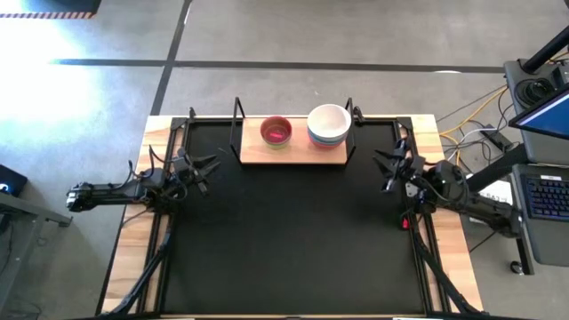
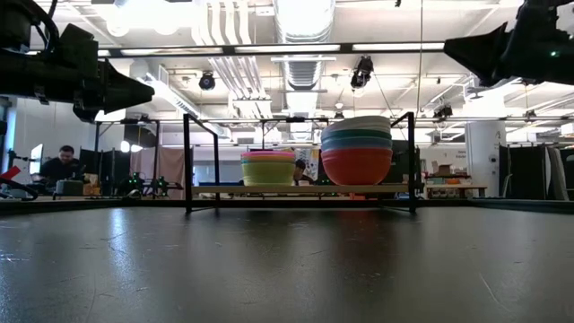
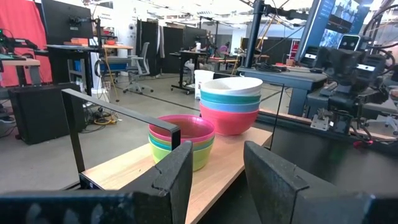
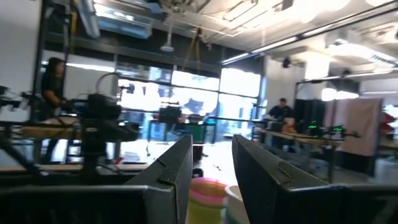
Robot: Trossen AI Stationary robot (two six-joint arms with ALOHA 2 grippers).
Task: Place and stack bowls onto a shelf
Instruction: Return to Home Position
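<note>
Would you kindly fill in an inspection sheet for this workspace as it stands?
Surface: black mat over a wooden table.
Job's things: shelf carries two separate bowl stacks, magenta-topped stack and white-topped stack.
Clutter: nothing seen.
End effectors: left end effector and right end effector open, empty, clear of the shelf.
Cables: loose cables on the floor right of the table.
Surroundings: laptop at the right; seated person behind.
</note>
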